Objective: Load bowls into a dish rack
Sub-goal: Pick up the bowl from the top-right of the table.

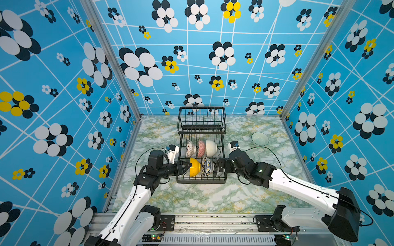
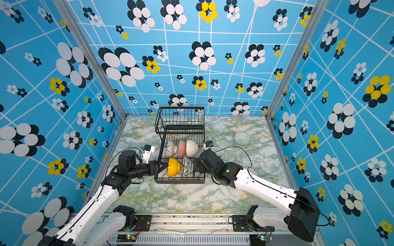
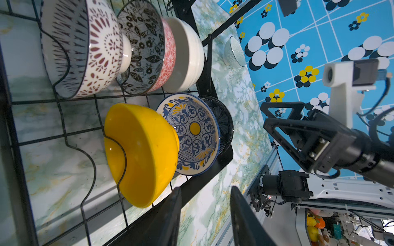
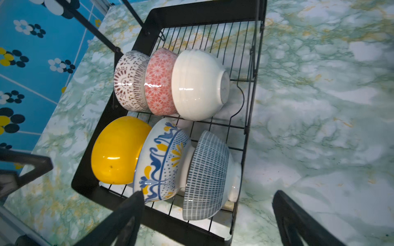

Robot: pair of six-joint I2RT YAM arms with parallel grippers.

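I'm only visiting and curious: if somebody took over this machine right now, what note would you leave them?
Left gripper: open, empty, beside the yellow bowl.
Right gripper: open, empty, near the striped bowl.
Done: six bowls stand on edge in the rack, lower tray. Front row: yellow bowl, blue-yellow, striped bowl. Back row: patterned, pink, cream.
Left to do: the glass bowl sits on the table, on the right arm's side, and needs loading.

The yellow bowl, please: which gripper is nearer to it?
Left. The left gripper is beside the yellow bowl; the right gripper is beyond the blue-patterned bowl and the striped bowl.
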